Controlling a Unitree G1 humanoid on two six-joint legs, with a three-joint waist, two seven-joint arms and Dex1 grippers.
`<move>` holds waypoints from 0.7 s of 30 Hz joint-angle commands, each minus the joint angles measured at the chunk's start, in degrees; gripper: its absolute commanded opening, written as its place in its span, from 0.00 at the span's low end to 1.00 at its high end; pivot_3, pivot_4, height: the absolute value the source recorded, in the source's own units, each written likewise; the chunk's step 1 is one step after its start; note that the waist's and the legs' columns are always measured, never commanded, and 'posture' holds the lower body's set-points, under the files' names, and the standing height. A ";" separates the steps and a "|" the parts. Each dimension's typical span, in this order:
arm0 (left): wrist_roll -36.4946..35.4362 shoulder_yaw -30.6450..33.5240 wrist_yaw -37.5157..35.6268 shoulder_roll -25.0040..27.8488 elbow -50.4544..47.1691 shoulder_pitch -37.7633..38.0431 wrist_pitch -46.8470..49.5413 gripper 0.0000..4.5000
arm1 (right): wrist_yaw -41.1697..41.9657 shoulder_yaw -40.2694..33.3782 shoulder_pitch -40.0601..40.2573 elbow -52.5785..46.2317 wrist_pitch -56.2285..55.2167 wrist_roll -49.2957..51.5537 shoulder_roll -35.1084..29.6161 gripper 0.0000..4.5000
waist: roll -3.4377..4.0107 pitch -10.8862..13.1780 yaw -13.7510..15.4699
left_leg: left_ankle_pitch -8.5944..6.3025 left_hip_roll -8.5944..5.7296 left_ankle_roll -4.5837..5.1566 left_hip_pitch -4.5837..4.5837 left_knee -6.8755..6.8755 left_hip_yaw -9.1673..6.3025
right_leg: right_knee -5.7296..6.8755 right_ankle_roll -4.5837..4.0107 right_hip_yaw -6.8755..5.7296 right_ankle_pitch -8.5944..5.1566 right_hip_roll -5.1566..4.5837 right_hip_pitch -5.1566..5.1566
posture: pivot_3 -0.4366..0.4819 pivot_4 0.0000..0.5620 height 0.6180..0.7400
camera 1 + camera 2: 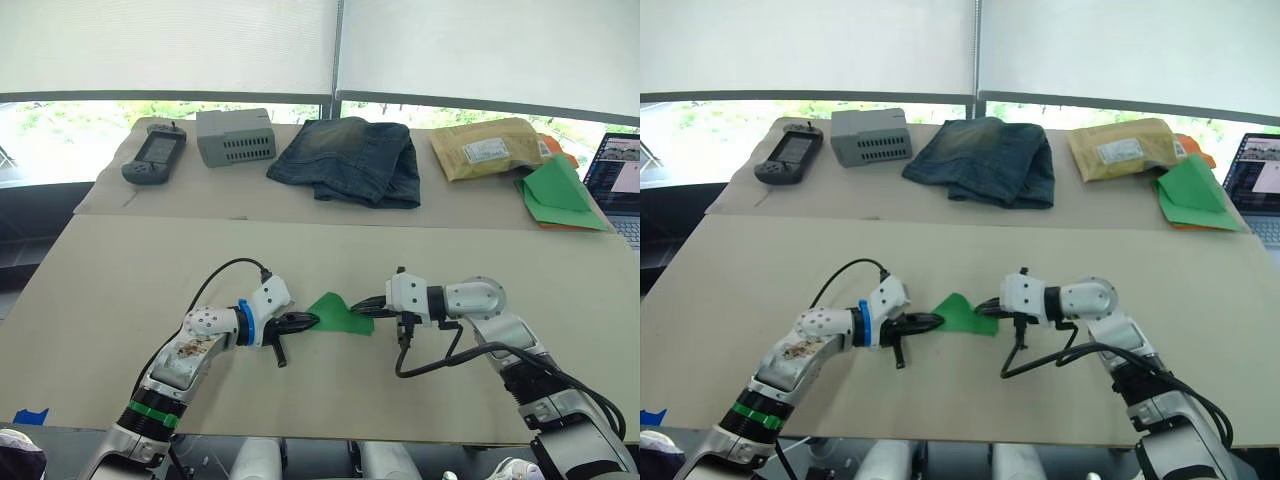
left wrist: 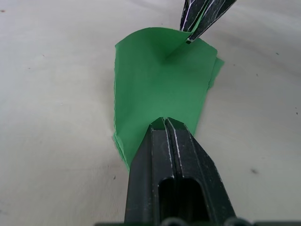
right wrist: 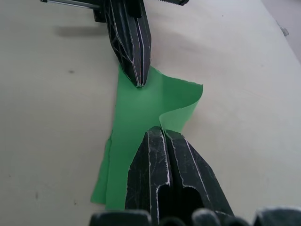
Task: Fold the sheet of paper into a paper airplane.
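Mid-fold: left gripper (image 1: 308, 321) presses down and right gripper (image 1: 367, 303) pinches the sheet of paper (image 1: 338, 313) at frame centre; next, press the crease flat.

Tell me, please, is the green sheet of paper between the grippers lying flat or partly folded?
Partly folded: the sheet of paper bows up between the left gripper and right gripper, both shut, the left pressing on top and the right pinching an edge, with one layer curling over another.

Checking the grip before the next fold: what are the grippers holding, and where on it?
Both hold the sheet of paper: left gripper presses down on its left part, right gripper pinches its right edge.
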 commanded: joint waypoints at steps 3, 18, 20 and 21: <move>0.24 -0.59 -1.21 1.67 0.02 1.85 2.00 0.00 | 1.41 -1.60 0.57 2.31 -6.72 0.00 -1.97 0.00 | 0.00 0.00 0.14 | 0.00 -0.01 0.00 0.01 0.00 0.00 | 0.00 0.01 0.00 0.00 -0.01 0.01 | 0.48 0.27 1.00; 0.80 -0.22 -0.86 3.10 0.02 2.29 2.41 0.00 | -5.76 0.80 1.37 9.94 -33.04 -11.50 -3.17 0.00 | 0.00 0.00 0.13 | 0.00 0.00 0.00 0.08 0.00 0.03 | 0.00 0.00 0.02 -0.01 -0.01 0.06 | 0.48 0.27 1.00; 0.82 -0.18 -0.83 3.22 0.05 2.32 2.43 0.00 | -7.11 1.47 1.25 11.13 -34.76 -13.39 -3.33 0.00 | 0.00 0.00 0.10 | 0.00 0.00 0.00 0.12 0.00 0.05 | 0.01 -0.01 0.05 -0.01 -0.01 0.09 | 0.48 0.27 1.00; 0.85 -0.17 -0.81 3.28 0.06 2.35 2.42 0.00 | -7.69 1.84 1.25 11.63 -35.24 -14.07 -3.43 0.00 | 0.00 0.00 0.09 | 0.00 0.00 0.00 0.13 0.00 0.06 | 0.02 -0.01 0.06 -0.01 -0.01 0.10 | 0.48 0.27 1.00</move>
